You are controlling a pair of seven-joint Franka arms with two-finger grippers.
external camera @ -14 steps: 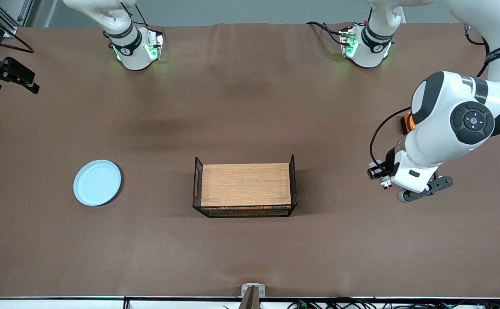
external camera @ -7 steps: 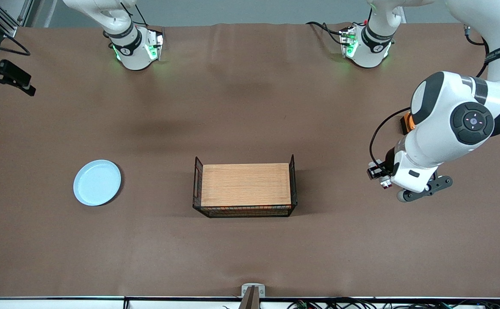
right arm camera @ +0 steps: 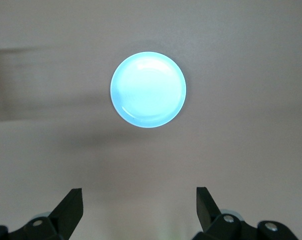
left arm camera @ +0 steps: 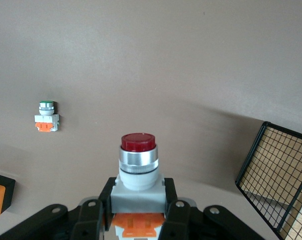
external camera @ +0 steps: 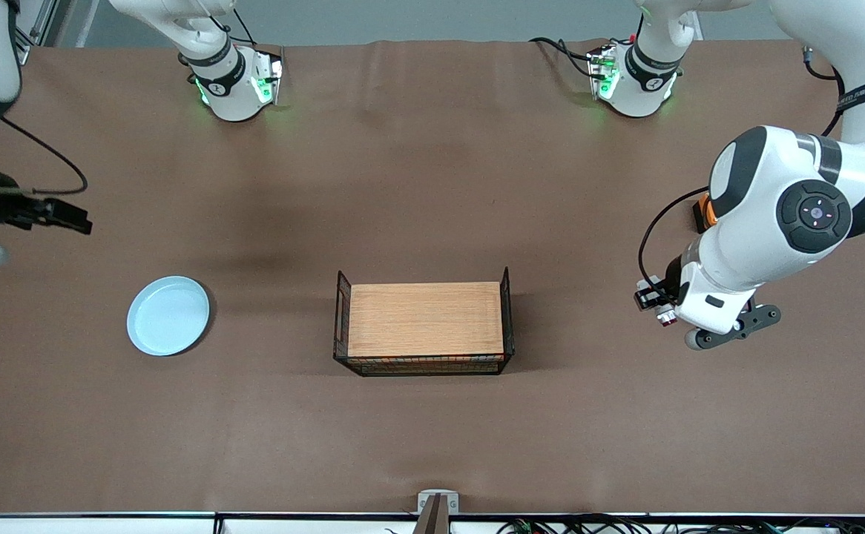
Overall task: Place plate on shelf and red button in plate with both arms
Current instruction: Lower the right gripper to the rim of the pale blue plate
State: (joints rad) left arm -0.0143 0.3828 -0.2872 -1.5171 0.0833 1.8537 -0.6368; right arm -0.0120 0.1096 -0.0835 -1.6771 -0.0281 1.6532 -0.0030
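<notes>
Front view. My left arm reaches out over the left arm's end of the table, its wrist hanging above bare brown table cover [external camera: 418, 445]. My left gripper [external camera: 659, 305] is mostly hidden under the wrist housing; only a small dark and white cluster shows at its edge. An orange box [external camera: 704, 211] peeks out by the forearm. The wire basket [external camera: 340, 326] with its wooden tray [external camera: 425, 319] sits mid-table. The plate [external camera: 168, 315], pale blue, lies flat on the cover toward the right arm's end, well apart from the basket. My right arm comes in at that end, and my right gripper [external camera: 69, 220] is up in the air over bare cover, short of the plate.

Left wrist view. My left gripper [left arm camera: 138, 210] is clamped on the red button [left arm camera: 138, 167]: the fingers [left arm camera: 88, 215] press the white-grey body from both sides, the orange block sits between them, the silver collar and red cap point away from me. A green-capped button [left arm camera: 46, 116] lies on the cover, well apart. A corner of the basket shows at the edge.

Right wrist view. My right gripper [right arm camera: 139, 207] has its fingertips [right arm camera: 71, 205] spread wide apart, holding nothing. The plate [right arm camera: 148, 90] lies on the cover, clear of both fingers.
</notes>
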